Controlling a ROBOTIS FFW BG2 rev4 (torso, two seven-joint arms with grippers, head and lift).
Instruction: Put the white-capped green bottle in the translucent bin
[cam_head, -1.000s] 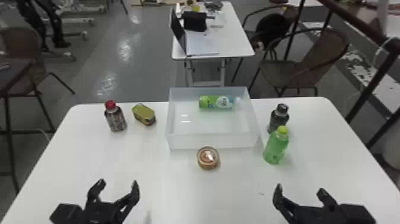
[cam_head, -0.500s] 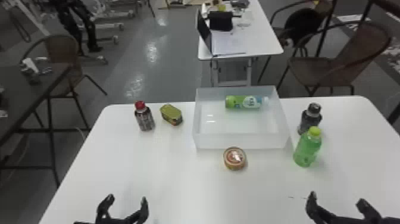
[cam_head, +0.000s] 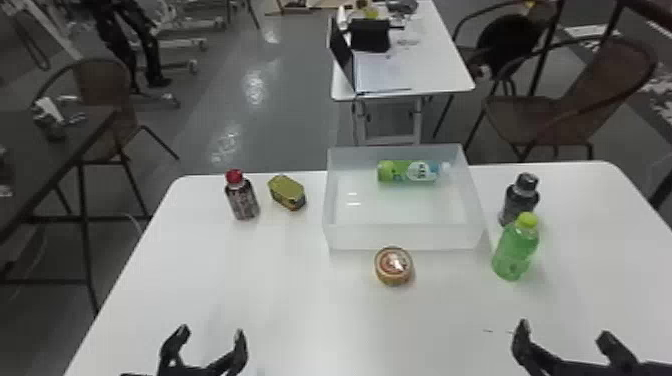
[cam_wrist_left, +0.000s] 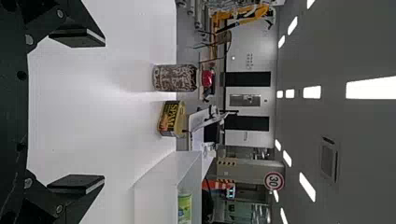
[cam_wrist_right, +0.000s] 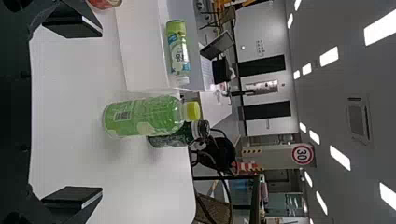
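Observation:
In the head view my left gripper (cam_head: 212, 340) stands open over the table's near left part, and my right gripper (cam_head: 565, 345) is open at the near right; neither holds anything. The translucent bin (cam_head: 400, 237) sits toward the table's far edge. Inside it, along the back wall, the white-capped green bottle (cam_head: 407, 171) lies on its side, cap to the right. In the left wrist view my left gripper (cam_wrist_left: 77, 112) has its fingers wide apart, and part of the green bottle (cam_wrist_left: 185, 208) shows in the bin. In the right wrist view are my open right gripper (cam_wrist_right: 72, 116) and the bottle (cam_wrist_right: 178, 49).
A yellow-capped green bottle (cam_head: 516, 247) and a dark bottle (cam_head: 520, 200) stand right of the bin. A round tin (cam_head: 394, 266) sits before it. Left of it are a yellow-topped can (cam_head: 287, 192) and a red-capped bottle (cam_head: 242, 196).
The head view has shifted, so the table and its objects sit farther right in it. The green bottle remains lying in the bin, and both grippers remain open.

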